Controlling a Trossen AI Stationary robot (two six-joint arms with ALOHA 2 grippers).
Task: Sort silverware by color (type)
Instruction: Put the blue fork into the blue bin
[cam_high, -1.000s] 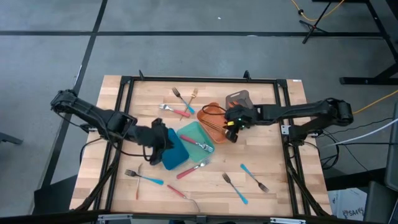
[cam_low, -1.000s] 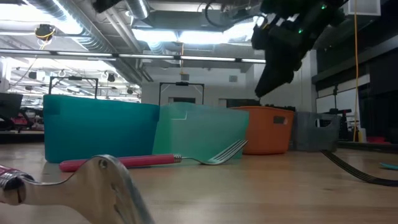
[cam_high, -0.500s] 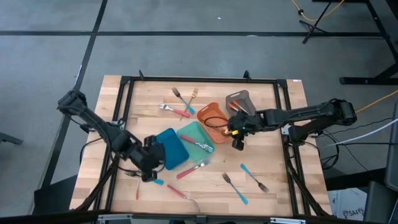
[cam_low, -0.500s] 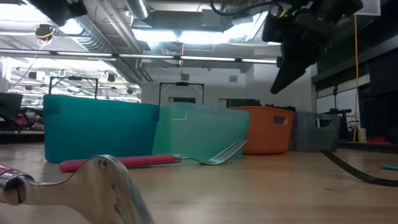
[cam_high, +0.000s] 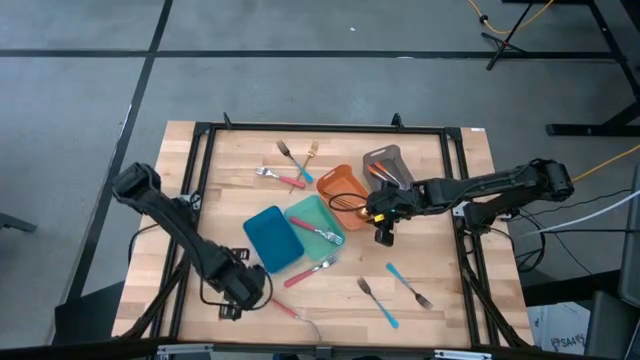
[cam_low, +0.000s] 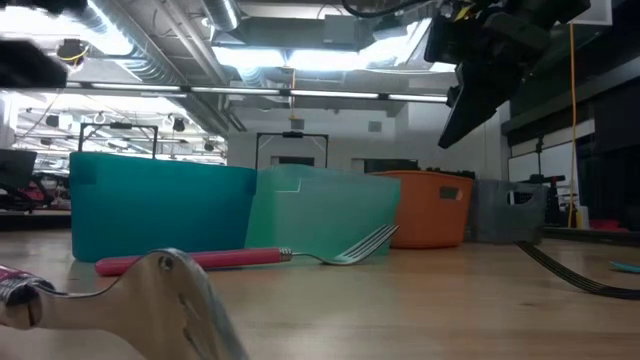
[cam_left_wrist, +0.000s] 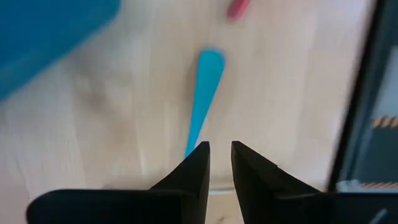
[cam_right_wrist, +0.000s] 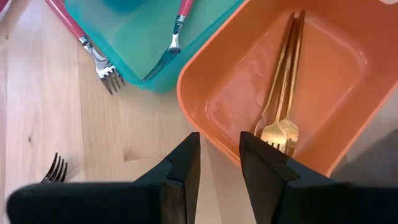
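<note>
My left gripper points straight down near the table's near left corner. It is open by a narrow gap, just above a blue-handled utensil that lies flat on the wood. My right gripper is open and empty, slanting down over the near rim of the orange tray. Three gold utensils lie in that tray. A red-handled fork lies in the teal tray. Another red-handled fork lies on the table beside it.
The blue tray stands left of the teal one, and the grey tray is beyond the orange one. Loose forks lie at the far middle and near right. A red-handled piece lies right of my left gripper. Black frame rails border the table.
My left gripper has swung from over the blue tray toward the table's near left corner. It has sunk and tipped to point straight down over the blue-handled utensil. My right gripper has shifted a little toward the near edge. Neither gap has changed.
</note>
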